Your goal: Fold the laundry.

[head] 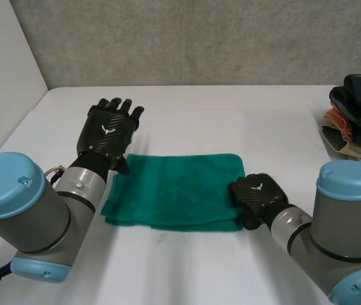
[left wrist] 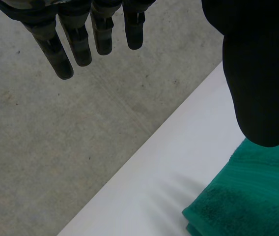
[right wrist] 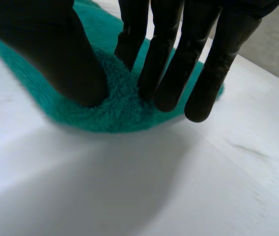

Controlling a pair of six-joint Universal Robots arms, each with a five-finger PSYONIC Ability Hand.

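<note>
Item: one green towel [head: 174, 189], lying flat near the middle of the white table [head: 231, 114], between the two arms. It appears already doubled over, judging by the thick layered edge on the near side.

Material: terry cloth, deep fuzzy pile, rounded soft corners. Judged light, limp and non-slippery. It will sag wherever unsupported, and the layers may slide apart if only the top one is caught. It is not fragile.

Right hand [head: 255, 197]: at the towel's near right corner. In the right wrist view the fingers [right wrist: 164, 73] and the thumb [right wrist: 56, 54] close on a raised pucker of pile, pinching the cloth between them.

Left hand [head: 108, 129]: raised over the far left corner, clear of the cloth. Its fingers [left wrist: 56, 54] are straight and slightly spread, the thumb [left wrist: 260, 73] stands apart, and nothing is held.

Recommended hold: corners and the doubled edge, taking all layers in the pinch. A matching hold at the left side would keep the edge level.

Other: a heap of garments [head: 358, 117] in dark, salmon and beige cloth sits at the table's far right, well apart from the towel
</note>
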